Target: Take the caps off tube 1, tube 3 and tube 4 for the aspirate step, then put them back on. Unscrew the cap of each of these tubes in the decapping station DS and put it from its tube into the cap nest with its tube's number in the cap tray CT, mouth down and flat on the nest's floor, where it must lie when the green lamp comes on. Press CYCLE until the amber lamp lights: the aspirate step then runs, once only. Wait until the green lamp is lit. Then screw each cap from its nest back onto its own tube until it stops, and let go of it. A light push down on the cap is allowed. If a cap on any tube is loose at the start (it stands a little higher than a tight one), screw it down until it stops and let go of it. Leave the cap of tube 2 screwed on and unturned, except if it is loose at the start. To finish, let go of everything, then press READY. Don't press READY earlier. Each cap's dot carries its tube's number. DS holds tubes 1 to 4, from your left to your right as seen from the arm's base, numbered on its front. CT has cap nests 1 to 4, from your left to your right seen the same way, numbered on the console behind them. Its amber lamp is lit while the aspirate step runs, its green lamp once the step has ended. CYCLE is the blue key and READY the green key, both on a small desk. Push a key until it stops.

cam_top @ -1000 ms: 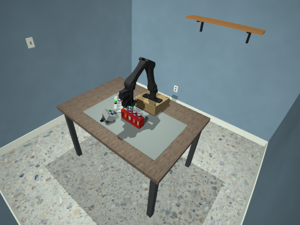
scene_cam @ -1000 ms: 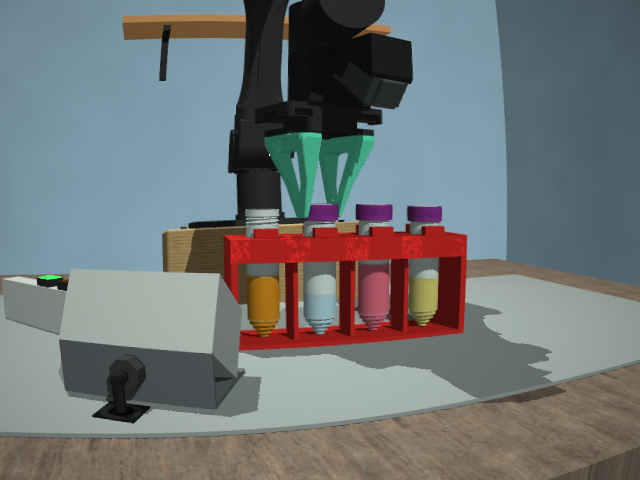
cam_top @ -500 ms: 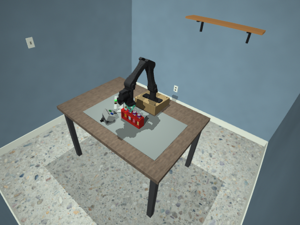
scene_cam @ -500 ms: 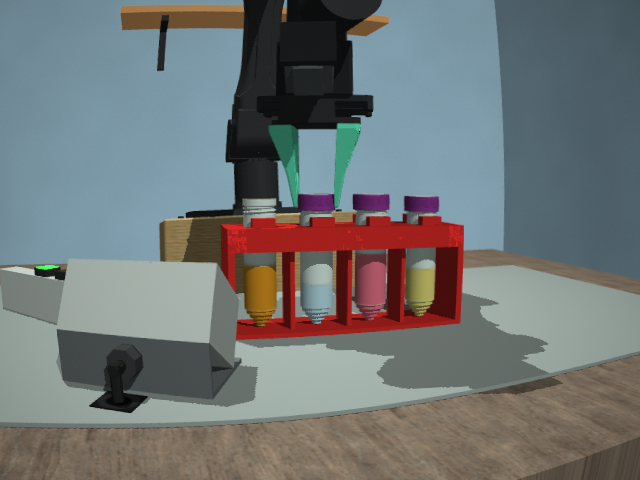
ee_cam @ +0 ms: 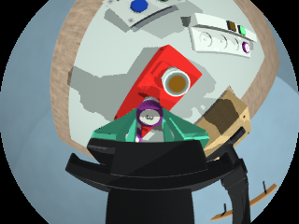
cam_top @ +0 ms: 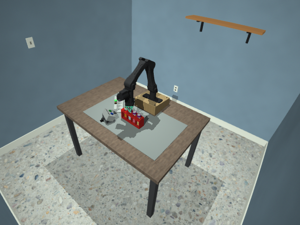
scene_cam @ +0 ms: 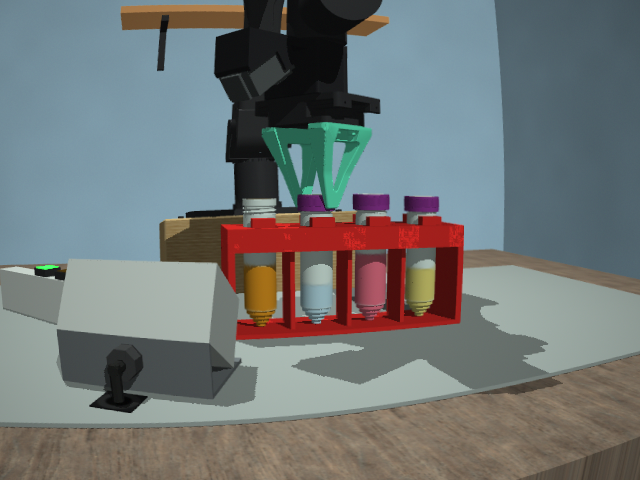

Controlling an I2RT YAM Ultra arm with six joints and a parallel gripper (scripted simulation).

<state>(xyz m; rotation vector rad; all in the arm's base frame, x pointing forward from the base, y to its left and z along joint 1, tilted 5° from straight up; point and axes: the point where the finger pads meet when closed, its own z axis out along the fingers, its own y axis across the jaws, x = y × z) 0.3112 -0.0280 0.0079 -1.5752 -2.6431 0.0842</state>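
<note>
The red decapping station [scene_cam: 341, 235] holds four tubes. In the exterior view, the leftmost tube [scene_cam: 259, 206], with orange liquid, has no cap; its open mouth shows in the wrist view [ee_cam: 176, 82]. The other three tubes carry purple caps. My gripper [scene_cam: 315, 198] points straight down and is shut on the purple cap [scene_cam: 311, 202] of the pale blue tube, second from the left; the cap sits on its tube and also shows in the wrist view [ee_cam: 149, 114]. The cap tray [ee_cam: 220, 34] holds one purple cap [ee_cam: 246, 47] in an end nest. Its green lamp [scene_cam: 47, 268] is lit.
The arm's wooden base box [cam_top: 152, 102] is right behind the rack. The cap tray [cam_top: 118, 104] lies beyond the desk.
</note>
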